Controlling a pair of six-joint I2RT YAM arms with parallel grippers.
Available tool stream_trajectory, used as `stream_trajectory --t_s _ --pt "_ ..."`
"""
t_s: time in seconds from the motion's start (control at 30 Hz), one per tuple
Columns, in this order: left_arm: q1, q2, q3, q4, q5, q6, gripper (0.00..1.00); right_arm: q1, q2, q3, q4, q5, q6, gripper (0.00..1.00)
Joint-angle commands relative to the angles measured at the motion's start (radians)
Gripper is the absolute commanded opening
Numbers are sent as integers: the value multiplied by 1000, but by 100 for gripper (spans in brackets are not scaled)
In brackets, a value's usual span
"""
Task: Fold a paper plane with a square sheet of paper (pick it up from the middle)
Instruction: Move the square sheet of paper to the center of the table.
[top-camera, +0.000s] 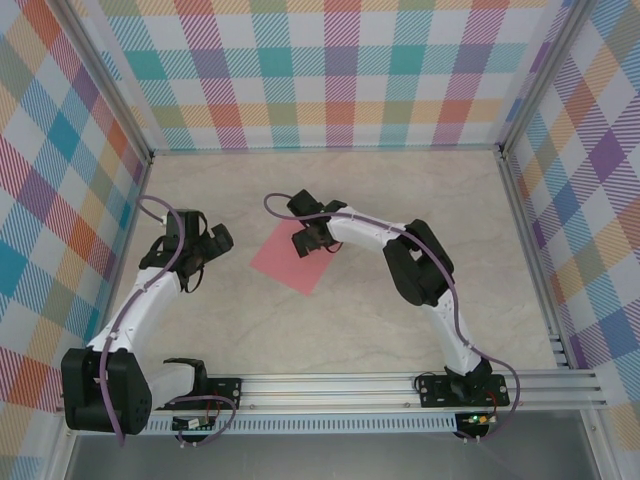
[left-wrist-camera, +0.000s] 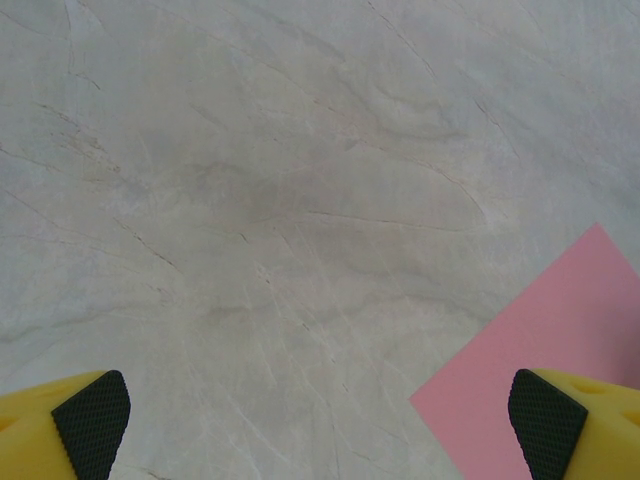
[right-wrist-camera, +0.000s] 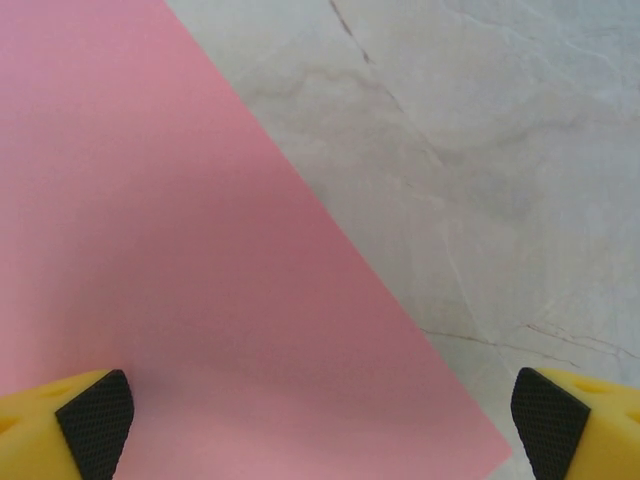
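The square sheet of paper lies flat on the table. My right gripper hangs over its far part and my left gripper is just off its edge — both wide open, empty. I'd centre the right one before pinching. Its wrist hides the sheet's far corner in the top view — fingertip height unclear.

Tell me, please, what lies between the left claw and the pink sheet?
Bare tabletop separates the left claw from the sheet, per the left wrist view.
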Motion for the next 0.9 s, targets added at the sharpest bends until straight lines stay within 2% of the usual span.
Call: stream_trajectory --t_s 0.0,0.2,0.33,0.47,0.57,0.7,0.87 --pt "-1 17 48 -49 23 -15 100 -63 -67 -174 -129 48 65 100" --pt "-4 63 56 -60 116 -55 100 -90 -274 -512 -177 52 245 100" --pt "-16 93 40 -38 173 -88 100 -91 -366 -632 -188 28 325 100" --pt "-43 129 37 -23 190 -114 100 -90 -445 -551 -212 9 279 100" --pt "-69 150 37 -15 197 -135 100 -90 -471 -458 -216 -96 229 100" --pt "-95 162 9 19 212 -168 100 -91 -400 -382 -220 -302 203 100" --pt "-109 177 -17 42 228 -192 100 -91 -315 -345 -231 -363 192 100"
